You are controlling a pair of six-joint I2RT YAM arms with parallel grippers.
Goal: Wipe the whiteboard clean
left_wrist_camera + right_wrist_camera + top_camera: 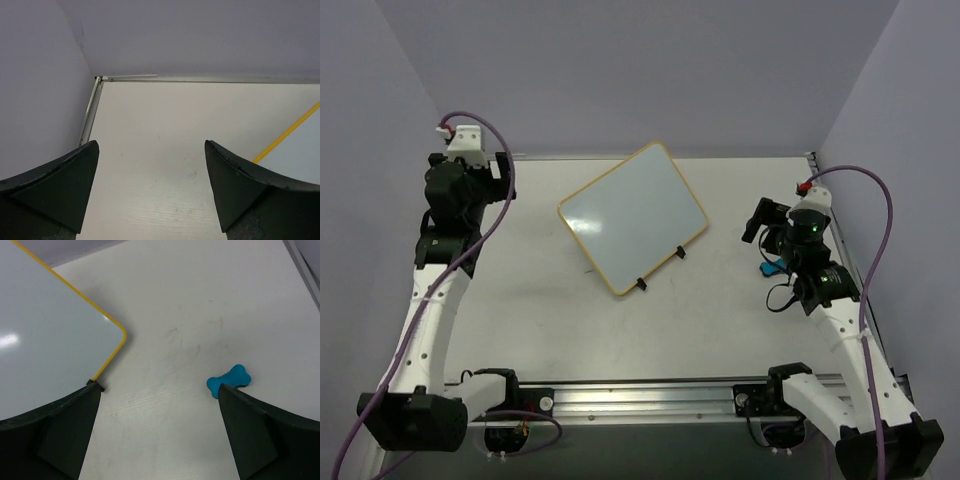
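Observation:
The whiteboard lies tilted on the table's middle, white with a thin yellow frame and two black clip feet on its near edge. No writing shows on its face. My left gripper is at the far left, apart from the board, open and empty. In the left wrist view the gripper frames bare table, with the whiteboard's corner at the right. My right gripper stands open to the right of the board. In the right wrist view the gripper holds nothing, with the whiteboard to its left.
A small blue bone-shaped eraser lies on the table by my right finger, seen also under the right arm. Grey walls close the back and sides. A metal rail runs along the near edge.

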